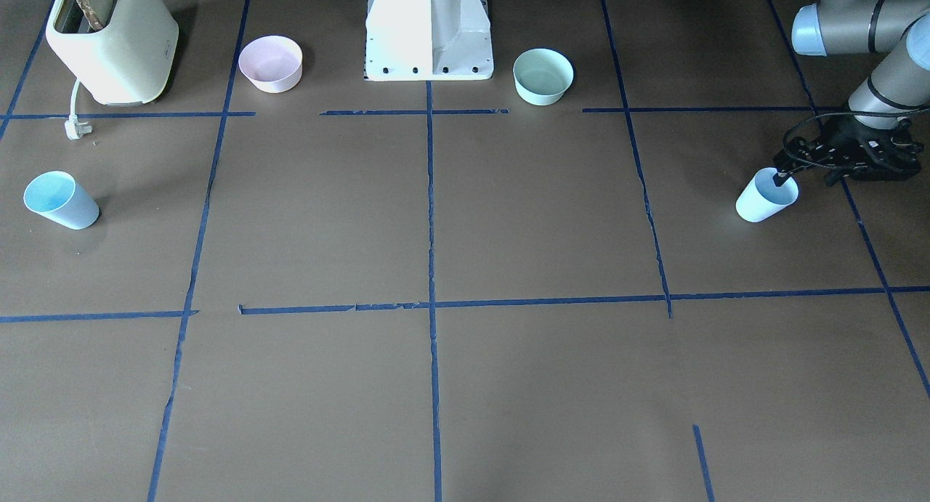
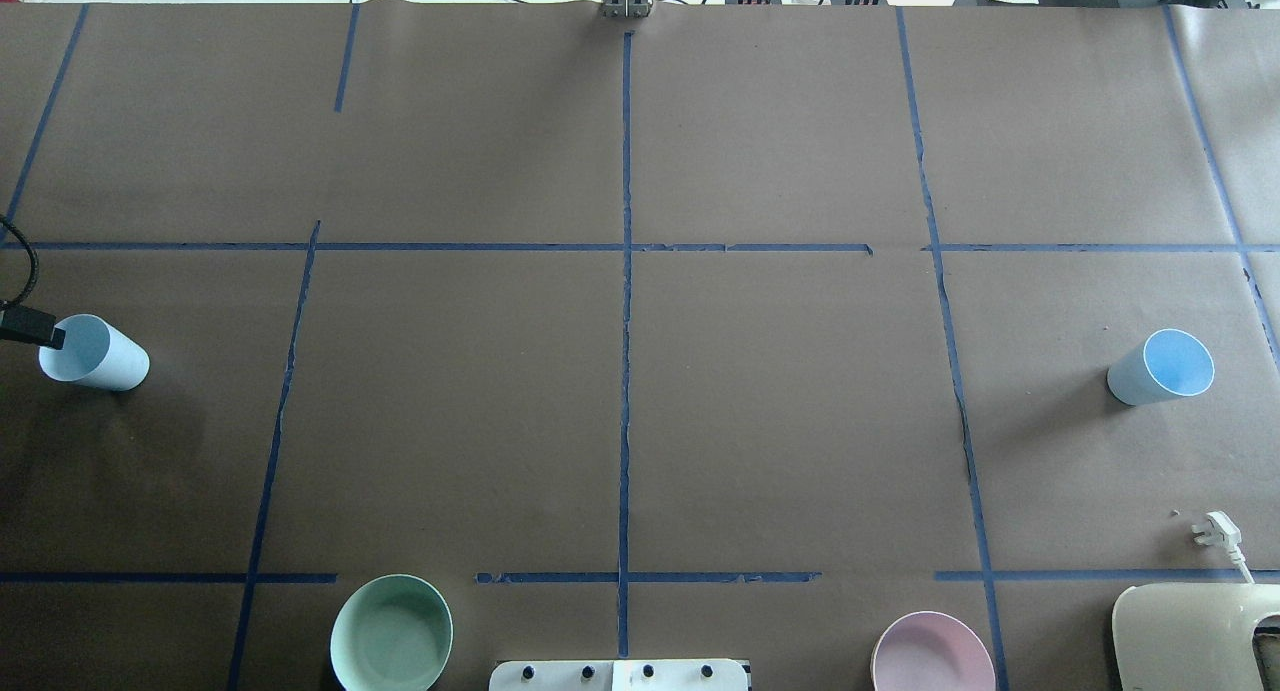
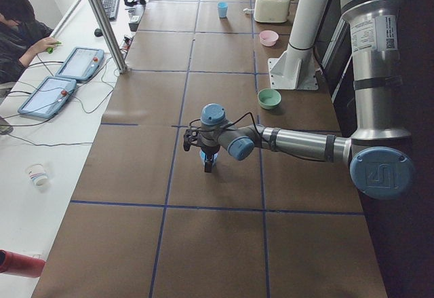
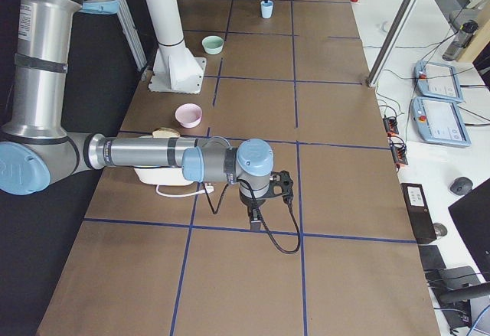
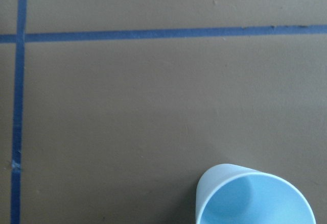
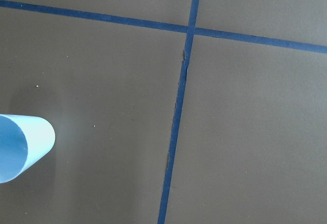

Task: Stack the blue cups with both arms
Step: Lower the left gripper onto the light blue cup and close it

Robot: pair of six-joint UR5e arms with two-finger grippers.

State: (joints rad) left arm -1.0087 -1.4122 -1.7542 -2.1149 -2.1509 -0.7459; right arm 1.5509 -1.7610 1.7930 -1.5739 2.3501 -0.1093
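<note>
One blue cup (image 1: 763,198) stands at the table's left end. It also shows in the overhead view (image 2: 95,353) and in the left wrist view (image 5: 255,196). My left gripper (image 1: 783,173) hangs over its rim with one fingertip (image 2: 45,333) dipped inside. The jaws look open, and the cup rests on the table. The other blue cup (image 1: 62,200) stands at the table's right end, also in the overhead view (image 2: 1160,367) and in the right wrist view (image 6: 20,147). My right gripper (image 4: 256,217) hovers near it. It is open.
A pink bowl (image 1: 271,64) and a pale green bowl (image 1: 543,75) flank the white pedestal (image 1: 429,30). A cream toaster (image 1: 112,41) with a loose plug (image 1: 74,129) stands near the right-end cup. Blue tape lines cross the brown table.
</note>
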